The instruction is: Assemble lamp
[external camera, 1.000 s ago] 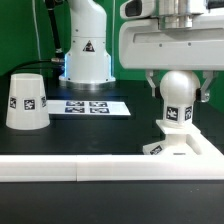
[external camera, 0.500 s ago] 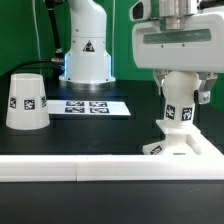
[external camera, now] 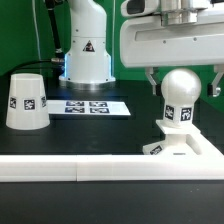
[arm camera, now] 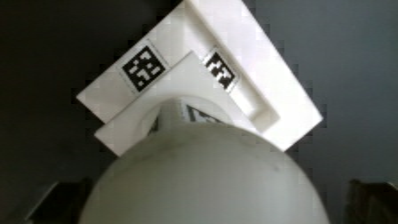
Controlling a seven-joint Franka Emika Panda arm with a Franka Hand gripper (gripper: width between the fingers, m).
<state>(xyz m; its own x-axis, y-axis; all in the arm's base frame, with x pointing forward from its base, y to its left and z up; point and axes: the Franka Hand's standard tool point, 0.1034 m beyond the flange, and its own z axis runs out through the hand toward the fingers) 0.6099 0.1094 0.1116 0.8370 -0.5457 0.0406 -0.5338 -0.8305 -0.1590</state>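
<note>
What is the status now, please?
Hand open, fingers either side of round white plastic bulb. Bulb upright on flat square white base. Nothing blocking.

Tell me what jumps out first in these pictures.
The ball-shaped bulb stands upright on the square base at the exterior view's right, with the open gripper straddling it, fingers clear of the ball. Far off at the exterior view's left, the shade sits alone on the black table, beside the marker board.

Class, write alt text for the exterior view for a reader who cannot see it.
An open pincer hangs around a white bulb standing on its base, fingers apart from it. A white shade and the marker board lie toward the view's left.
</note>
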